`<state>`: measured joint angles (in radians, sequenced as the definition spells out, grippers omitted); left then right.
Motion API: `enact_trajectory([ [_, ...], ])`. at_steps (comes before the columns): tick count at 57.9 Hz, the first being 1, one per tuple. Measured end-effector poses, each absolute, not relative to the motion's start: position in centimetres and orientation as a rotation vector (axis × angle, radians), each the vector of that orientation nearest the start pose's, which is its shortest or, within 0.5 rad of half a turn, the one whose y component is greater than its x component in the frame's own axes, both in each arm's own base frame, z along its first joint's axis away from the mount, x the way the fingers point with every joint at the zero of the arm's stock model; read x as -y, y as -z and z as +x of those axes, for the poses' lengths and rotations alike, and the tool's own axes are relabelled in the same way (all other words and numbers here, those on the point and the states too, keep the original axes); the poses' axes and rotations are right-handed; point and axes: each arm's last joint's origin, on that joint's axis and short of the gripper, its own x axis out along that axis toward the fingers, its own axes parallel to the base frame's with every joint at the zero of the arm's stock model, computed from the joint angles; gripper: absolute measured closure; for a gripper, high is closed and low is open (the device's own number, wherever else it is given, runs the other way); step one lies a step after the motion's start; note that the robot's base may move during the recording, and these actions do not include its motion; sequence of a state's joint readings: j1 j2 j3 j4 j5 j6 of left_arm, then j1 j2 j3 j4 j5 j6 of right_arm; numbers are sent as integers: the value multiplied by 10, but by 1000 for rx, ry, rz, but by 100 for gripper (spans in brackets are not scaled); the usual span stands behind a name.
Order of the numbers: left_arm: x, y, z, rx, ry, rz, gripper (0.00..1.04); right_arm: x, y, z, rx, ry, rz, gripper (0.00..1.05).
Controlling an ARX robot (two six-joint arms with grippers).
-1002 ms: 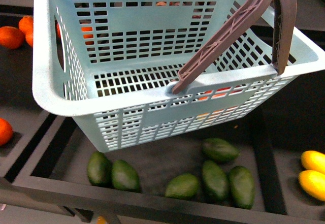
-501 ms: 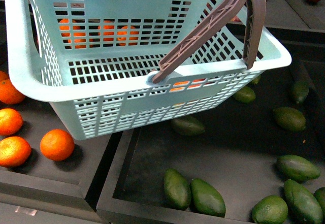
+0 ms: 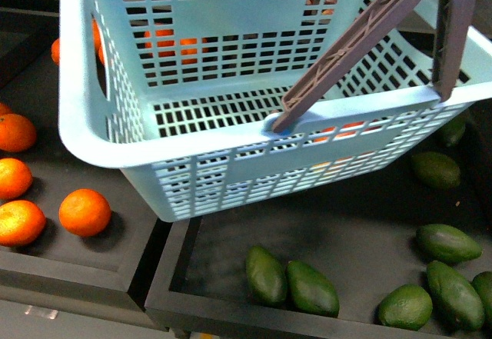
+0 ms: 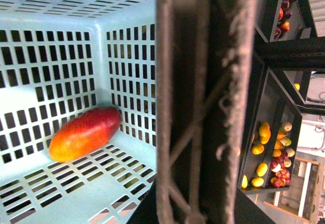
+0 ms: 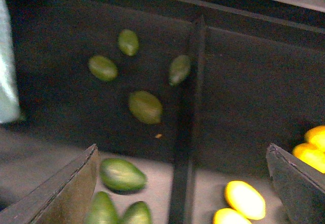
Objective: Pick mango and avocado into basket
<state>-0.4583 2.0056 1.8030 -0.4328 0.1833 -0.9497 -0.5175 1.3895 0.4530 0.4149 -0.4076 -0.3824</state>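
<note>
Mango [image 4: 85, 133] lies inside basket [image 3: 231, 158]. Right hand [image 5: 182, 147] is spread wide and empty above avocados [image 5: 145, 106] beside basket. Left hand is closed on basket handle, holding it.

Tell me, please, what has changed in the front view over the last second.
The basket swung left across the front view, then back right. The view itself slid, bringing more oranges in at left. The handles stayed raised, and the avocados lie untouched in their tray.

The mango [image 4: 85, 133] lies in the basket [image 3: 108, 154], which hangs above avocados [image 3: 311, 287], oranges [image 3: 84, 211] further left.
</note>
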Motion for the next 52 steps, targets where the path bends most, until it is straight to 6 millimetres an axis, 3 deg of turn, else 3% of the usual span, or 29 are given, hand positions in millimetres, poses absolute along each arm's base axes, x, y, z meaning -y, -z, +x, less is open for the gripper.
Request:
enact_trajectory([
  [9,206,-295,412,-868,255,-790,99,149,-115,246,-622,-111,-320,8],
  [17,206,-295,412,-865,251,-789,99,163,-78,251,-758,-276,-412,8],
  [33,206,-295,412,-872,261,-792,99,161,-27,260,-918,-573,-471,8],
  [52,206,-295,412,-870,257,-792,99,159,19,291,-983,-657,-538,8],
])
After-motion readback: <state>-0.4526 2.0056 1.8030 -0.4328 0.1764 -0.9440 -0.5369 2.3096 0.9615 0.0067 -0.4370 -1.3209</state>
